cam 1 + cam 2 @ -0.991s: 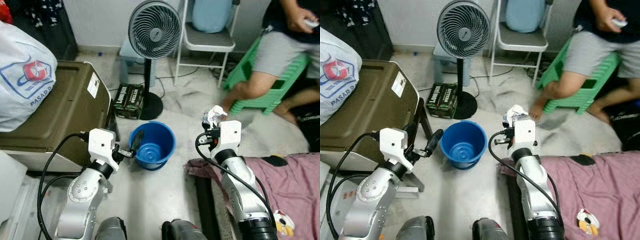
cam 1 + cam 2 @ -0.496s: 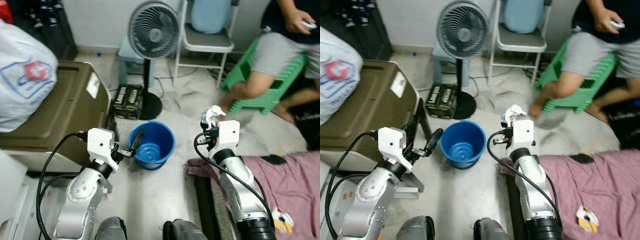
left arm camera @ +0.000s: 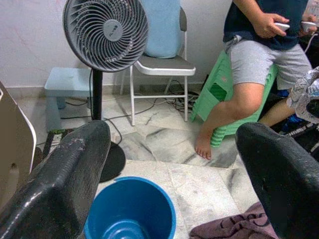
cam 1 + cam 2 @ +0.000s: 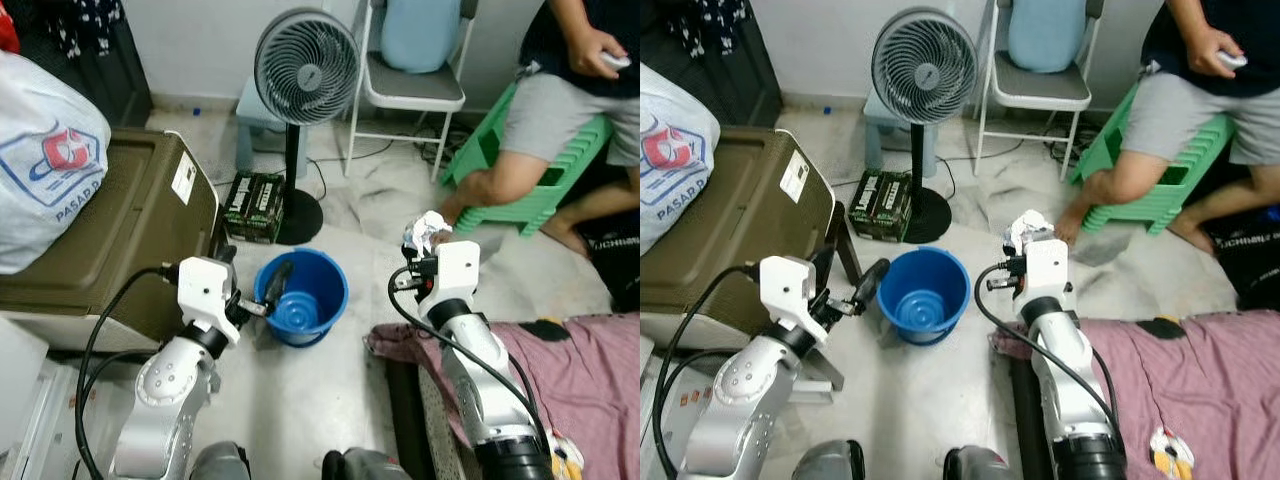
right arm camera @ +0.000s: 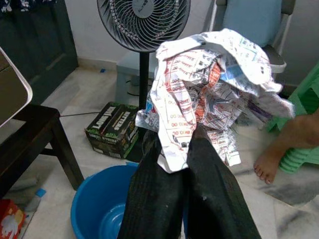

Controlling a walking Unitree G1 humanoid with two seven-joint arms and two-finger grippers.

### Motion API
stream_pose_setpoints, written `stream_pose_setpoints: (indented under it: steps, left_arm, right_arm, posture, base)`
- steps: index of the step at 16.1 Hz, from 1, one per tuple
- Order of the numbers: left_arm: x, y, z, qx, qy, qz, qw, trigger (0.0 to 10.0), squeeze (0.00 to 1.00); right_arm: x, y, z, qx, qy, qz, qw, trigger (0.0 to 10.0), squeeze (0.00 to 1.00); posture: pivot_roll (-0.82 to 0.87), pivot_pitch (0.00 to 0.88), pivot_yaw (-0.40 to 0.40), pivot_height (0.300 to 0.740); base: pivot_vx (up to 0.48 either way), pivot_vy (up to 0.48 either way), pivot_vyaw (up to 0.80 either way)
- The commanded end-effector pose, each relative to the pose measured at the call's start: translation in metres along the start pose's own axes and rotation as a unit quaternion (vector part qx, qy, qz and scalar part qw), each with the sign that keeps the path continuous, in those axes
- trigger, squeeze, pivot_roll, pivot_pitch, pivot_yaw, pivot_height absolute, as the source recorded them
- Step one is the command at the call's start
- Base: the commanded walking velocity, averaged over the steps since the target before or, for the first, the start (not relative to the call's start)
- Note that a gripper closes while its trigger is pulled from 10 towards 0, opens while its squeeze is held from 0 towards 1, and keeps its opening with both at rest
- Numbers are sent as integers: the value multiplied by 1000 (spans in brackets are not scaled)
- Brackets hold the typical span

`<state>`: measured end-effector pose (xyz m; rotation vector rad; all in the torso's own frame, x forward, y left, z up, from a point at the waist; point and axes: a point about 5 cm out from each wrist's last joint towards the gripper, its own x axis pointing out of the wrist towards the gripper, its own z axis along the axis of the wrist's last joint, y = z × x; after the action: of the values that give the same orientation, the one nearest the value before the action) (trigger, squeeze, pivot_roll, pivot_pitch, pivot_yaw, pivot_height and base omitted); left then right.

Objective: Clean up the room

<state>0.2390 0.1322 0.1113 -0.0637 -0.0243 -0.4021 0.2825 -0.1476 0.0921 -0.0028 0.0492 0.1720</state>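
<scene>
- We see a pale marbled tile floor [image 4: 360, 210] with grey veining, evenly lit.
- At 12 o'clock a dark pedestal fan [image 4: 306, 58] stands before a plain white wall [image 4: 200, 40].
- A small light-blue stool [image 4: 258, 108] sits just behind the fan.
- At 1 o'clock stands a white folding chair [image 4: 412, 90] with a light-blue cushion [image 4: 420, 32] against its back.
- Black cables [image 4: 440, 148] trail on the floor under the chair.
- At 2 o'clock a person [image 4: 560, 100] sits on stacked green plastic stools [image 4: 500, 170].
- At 9 o'clock is an olive-brown box [image 4: 110, 230] bearing a white printed bag [image 4: 45, 160].
- At 11 o'clock is a dark cabinet [image 4: 95, 50].
- A dark carton [image 4: 252, 203] lies beside the fan's base.
- At 4 o'clock lies a mauve cloth [image 4: 590, 375].
</scene>
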Motion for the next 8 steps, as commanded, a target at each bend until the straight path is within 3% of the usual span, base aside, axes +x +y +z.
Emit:
stream_pose_setpoints:
  steps: [1, 2, 8]
  left_arm:
    - [0, -2, 3, 1, -6, -9, 1000, 10000, 0]
    - [0, -3, 3, 1, -6, -9, 1000, 10000, 0]
    - [1, -3, 3, 3, -5, -11, 1000, 10000, 0]
  right_arm:
    - [1, -3, 2, -5, -3, -5, 1000, 10000, 0]
    - [1, -3, 2, -4, -3, -6, 1000, 10000, 0]
    - [1, -2, 2, -4, -2, -5, 1000, 10000, 0]
  posture:
    - [-5, 127, -77, 740]
    - [-5, 127, -77, 740]
    - [-2, 127, -75, 740]
  base:
    - [304, 0, -575]
    - [304, 0, -575]
    - [311, 0, 0]
